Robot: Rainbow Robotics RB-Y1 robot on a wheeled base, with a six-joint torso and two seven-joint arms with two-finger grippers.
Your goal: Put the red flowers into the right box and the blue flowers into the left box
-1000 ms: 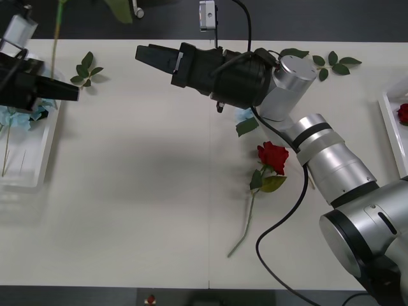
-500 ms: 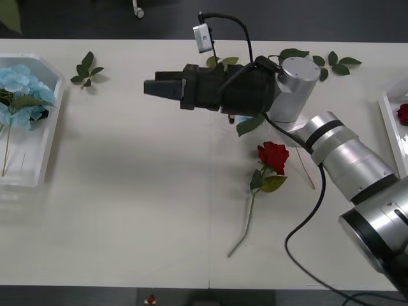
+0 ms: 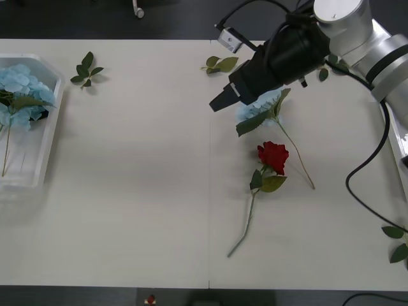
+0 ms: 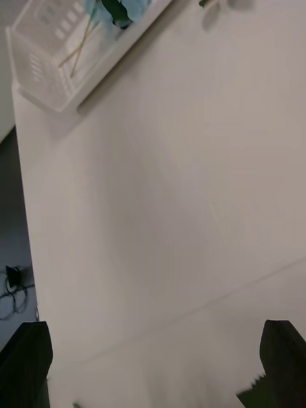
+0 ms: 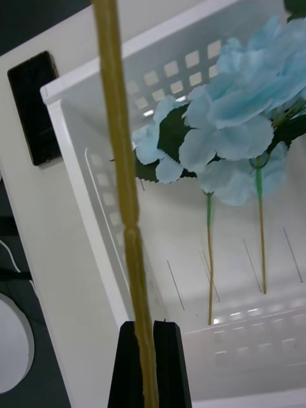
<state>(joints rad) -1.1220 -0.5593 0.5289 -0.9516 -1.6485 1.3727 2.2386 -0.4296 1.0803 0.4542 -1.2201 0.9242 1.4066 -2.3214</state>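
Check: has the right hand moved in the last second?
Yes. The right hand has pulled back toward the robot's right, from left of the table's centre seam to just right of it, by the blue flower.

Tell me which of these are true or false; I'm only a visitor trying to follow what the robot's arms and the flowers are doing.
1. A red rose lies loose on the table. True.
2. The left box holds red roses. False: it holds blue flowers.
3. The left gripper pinches a thin stem. True.
4. The right gripper carries a rose. False: it is open and holds nothing.
5. A blue flower lies on the table beside the right gripper. True.
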